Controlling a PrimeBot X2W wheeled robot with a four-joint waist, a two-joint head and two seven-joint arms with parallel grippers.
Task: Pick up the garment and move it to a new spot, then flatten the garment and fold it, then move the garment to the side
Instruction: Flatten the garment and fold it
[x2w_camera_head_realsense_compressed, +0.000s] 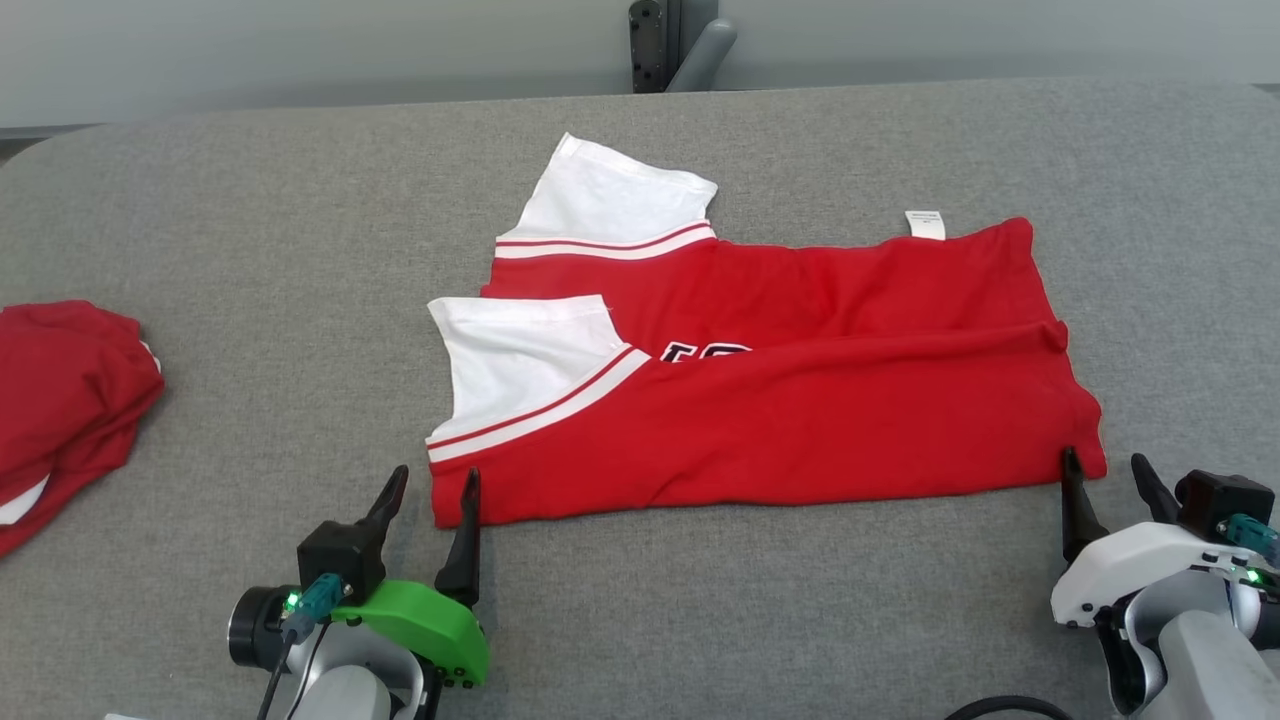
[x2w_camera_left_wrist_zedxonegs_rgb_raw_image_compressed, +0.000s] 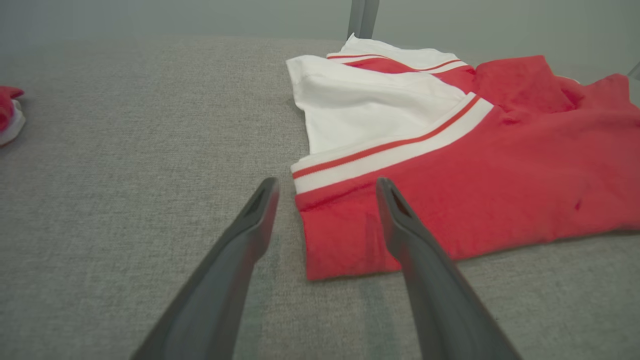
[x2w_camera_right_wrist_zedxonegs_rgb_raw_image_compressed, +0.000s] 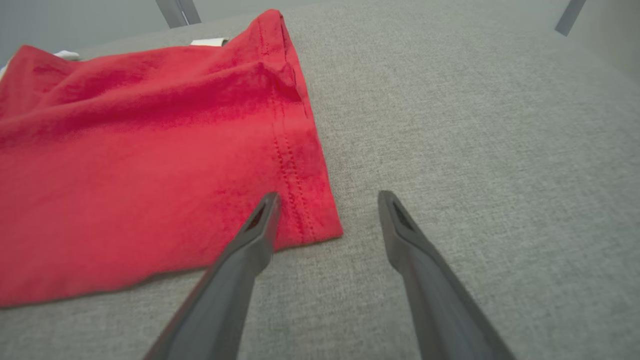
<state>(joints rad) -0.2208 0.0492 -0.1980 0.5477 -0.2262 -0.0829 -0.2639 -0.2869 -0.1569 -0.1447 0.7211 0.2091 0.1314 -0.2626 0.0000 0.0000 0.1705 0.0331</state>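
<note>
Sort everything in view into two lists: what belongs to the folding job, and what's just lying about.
Job in hand:
shirt, half folded on the table
left end effector, open at the shirt's near sleeve-side corner
right end effector, open at its near hem corner

Lying about:
red pile at the table's left edge
dark post behind the table

Red garment (x2w_camera_head_realsense_compressed: 800, 400) with white sleeves lay folded lengthwise, near edge doubled over, on grey table (x2w_camera_head_realsense_compressed: 250, 230).
</note>
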